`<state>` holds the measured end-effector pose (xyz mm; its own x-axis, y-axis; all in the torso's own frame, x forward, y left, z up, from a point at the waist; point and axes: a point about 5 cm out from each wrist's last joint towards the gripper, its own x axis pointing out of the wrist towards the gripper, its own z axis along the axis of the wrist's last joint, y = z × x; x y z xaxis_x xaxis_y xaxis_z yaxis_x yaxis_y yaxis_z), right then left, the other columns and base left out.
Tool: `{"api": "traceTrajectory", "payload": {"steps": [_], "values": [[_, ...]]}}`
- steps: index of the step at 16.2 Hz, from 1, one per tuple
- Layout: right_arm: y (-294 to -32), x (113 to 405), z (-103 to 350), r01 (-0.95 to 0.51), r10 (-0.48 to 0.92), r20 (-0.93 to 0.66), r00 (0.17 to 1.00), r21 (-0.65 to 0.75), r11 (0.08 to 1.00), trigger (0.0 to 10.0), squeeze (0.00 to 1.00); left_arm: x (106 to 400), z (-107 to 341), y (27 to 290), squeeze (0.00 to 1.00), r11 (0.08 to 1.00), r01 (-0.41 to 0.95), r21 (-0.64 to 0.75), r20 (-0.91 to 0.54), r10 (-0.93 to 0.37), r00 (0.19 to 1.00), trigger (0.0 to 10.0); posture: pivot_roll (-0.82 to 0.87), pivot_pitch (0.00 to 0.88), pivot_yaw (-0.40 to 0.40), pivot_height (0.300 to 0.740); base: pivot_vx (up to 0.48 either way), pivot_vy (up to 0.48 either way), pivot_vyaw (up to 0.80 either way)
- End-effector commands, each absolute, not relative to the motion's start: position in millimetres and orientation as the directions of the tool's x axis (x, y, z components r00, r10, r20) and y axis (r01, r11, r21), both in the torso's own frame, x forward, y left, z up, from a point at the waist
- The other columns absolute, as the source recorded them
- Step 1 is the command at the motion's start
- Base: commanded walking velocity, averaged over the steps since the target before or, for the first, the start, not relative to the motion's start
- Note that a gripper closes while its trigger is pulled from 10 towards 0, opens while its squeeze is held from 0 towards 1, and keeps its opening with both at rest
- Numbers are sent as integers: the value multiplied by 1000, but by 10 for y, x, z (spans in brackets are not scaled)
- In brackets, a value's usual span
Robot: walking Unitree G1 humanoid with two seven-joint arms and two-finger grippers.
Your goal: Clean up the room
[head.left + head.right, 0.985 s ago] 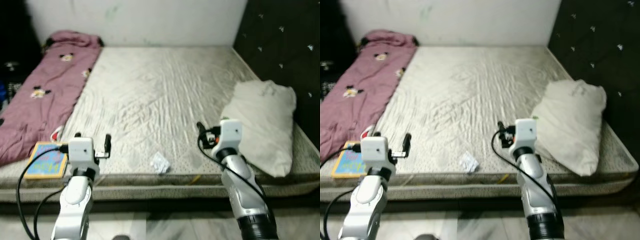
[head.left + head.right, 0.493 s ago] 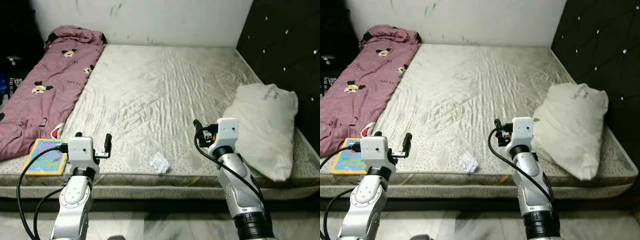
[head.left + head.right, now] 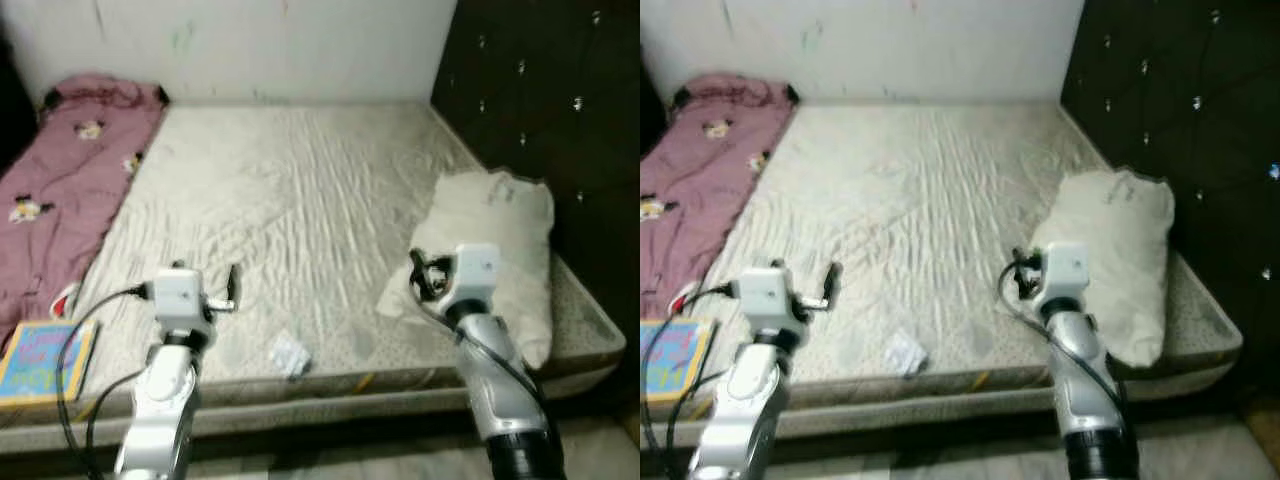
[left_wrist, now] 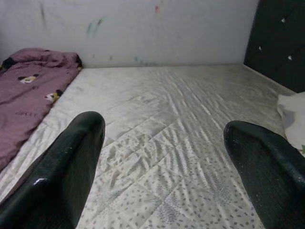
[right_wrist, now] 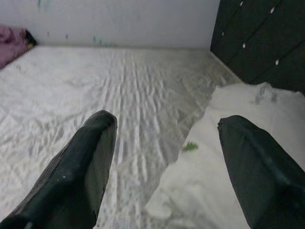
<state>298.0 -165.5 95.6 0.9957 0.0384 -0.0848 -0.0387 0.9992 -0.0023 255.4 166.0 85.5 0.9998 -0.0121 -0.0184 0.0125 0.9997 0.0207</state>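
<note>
1. Pale tiled floor point(image 3: 300, 465) is seen at the robot's feet, running up to the near edge of a low bed point(image 3: 300, 180) covered by a wrinkled cream sheet.
2. Both arms are held out over that near edge. The left claw point(image 3: 205, 285) is spread wide and holds nothing; the right claw point(image 3: 425, 275) is likewise spread wide and empty, just beside the pillow.
3. A small crumpled white scrap point(image 3: 290, 352), probably paper or a wrapper, lies on the sheet near the edge, between the two arms and nearer the left one.
4. A colourful children's book point(image 3: 38, 360) lies flat at the near left corner of the bed.
5. A white pillow point(image 3: 495, 250) is slumped along the right side, against a dark tufted headboard point(image 3: 540, 110).
6. A pink blanket point(image 3: 60, 190) with cartoon prints is stretched along the left side up to the far white wall point(image 3: 260, 45).
7. The step in hand is judged to be the approach, with nothing gripped yet. The next move would likely call for a claw to be lowered over the scrap and closed on it.
</note>
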Motion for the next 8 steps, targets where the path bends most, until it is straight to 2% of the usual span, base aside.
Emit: {"api": "traceTrajectory", "payload": {"steps": [1, 8], "values": [[-1488, 3035, 1042, -84, 85, -54, 995, 16, 996, 10000, 0, 2545, 864, 1814, 0, 998, -33, 46, -24, 34, 999, 10000, 52, 0, -54, 740, 266, 0, 0], [-1490, 3031, 1016, -86, 87, -63, 994, 20, 996, 10000, 0, 2545, 825, 1818, 0, 998, -43, 44, -45, 44, 998, 10000, 57, 0, -50, 740, 0, 0, 0]]}}
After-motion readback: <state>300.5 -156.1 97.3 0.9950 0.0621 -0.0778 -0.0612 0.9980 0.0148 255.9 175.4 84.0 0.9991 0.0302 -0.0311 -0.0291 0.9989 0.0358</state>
